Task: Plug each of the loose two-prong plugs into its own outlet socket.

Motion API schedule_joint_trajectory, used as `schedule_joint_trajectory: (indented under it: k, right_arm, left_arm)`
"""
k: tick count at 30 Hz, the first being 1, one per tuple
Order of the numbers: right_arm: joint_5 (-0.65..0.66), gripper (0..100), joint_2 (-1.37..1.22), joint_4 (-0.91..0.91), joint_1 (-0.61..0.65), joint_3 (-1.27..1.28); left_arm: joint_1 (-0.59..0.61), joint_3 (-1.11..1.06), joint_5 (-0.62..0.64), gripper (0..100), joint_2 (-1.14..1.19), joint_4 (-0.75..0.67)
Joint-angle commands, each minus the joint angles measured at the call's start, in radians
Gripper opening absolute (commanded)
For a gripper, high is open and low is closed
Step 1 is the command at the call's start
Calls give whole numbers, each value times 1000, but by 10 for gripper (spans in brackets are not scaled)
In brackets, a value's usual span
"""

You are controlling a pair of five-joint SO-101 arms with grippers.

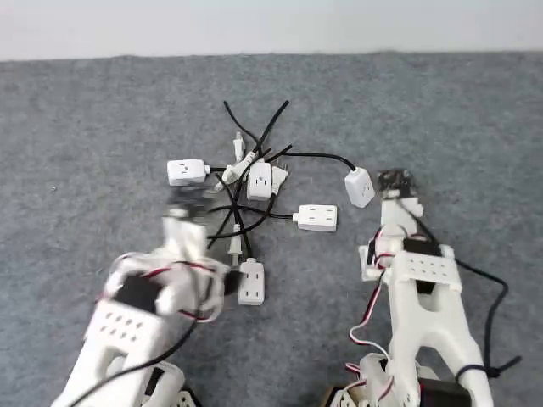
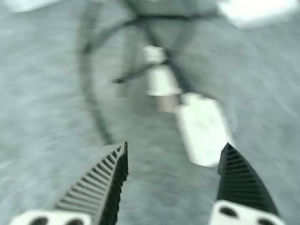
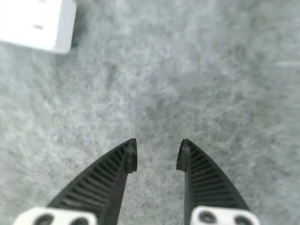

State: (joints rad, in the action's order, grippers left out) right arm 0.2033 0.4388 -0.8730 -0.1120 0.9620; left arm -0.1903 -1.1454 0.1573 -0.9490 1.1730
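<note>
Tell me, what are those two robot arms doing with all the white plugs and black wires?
Two robot arms sit over a tangle of black cords and white outlet blocks on grey carpet. The left end effector is open and empty, above one outlet block with a white plug lying just beyond it. The right end effector is open too, over bare carpet beside another outlet block. Neither holds anything yet.
</note>
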Motion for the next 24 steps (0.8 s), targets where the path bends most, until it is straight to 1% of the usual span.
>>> schedule_joint_trajectory:
  k: [1,4,6,9,11,13,16,18,21,24]
  right_arm:
    - [-68,155,-7,-120,45,-215]
    - [-143,155,-10,-214,160,-347]
    - [-184,154,-10,-251,274,-413]
    - [-232,154,-10,-237,437,-471]
    - [-259,154,-12,-168,496,-476]
    - [-328,154,-25,-81,513,-465]
    - [-511,154,-97,56,490,-451]
    - [-591,154,-174,130,484,-454]
    - [-595,154,-305,206,503,-491]
    - [-595,154,-446,226,524,-554]
  left_arm:
    - [226,-93,-61,294,-141,-37]
    - [285,-107,-84,294,-124,-46]
    - [308,-107,-86,294,-89,-69]
    - [342,-105,-83,294,-17,-152]
    - [367,-104,-83,294,38,-207]
    - [376,-97,-83,294,103,-242]
    - [376,-48,-83,294,212,-249]
    - [376,-12,-83,294,295,-252]
    - [376,35,-81,294,405,-284]
    - [377,64,-81,294,479,-301]
